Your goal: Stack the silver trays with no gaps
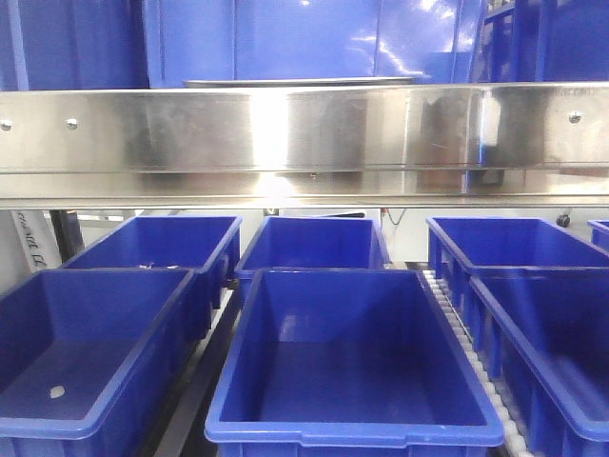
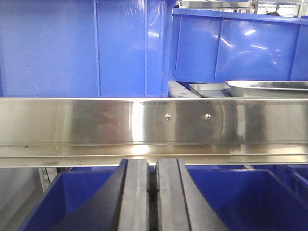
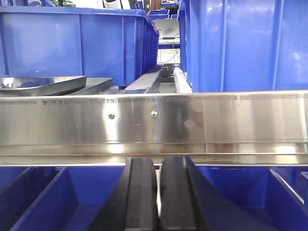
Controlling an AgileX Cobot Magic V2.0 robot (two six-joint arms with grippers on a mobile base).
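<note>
Left gripper [image 2: 152, 197] jaws nearly closed, holding nothing; right gripper [image 3: 158, 195] likewise. Silver trays [image 2: 250, 88] sit on the shelf above the jaws, behind the steel rail [image 2: 96, 125]. Blue bins [image 1: 352, 362] below.

A brushed-steel shelf rail [image 2: 154, 127] is standing directly ahead of the left claw [image 2: 153, 202], blocking it; silver trays [image 2: 260, 89] are lying beyond, above the rail.
</note>
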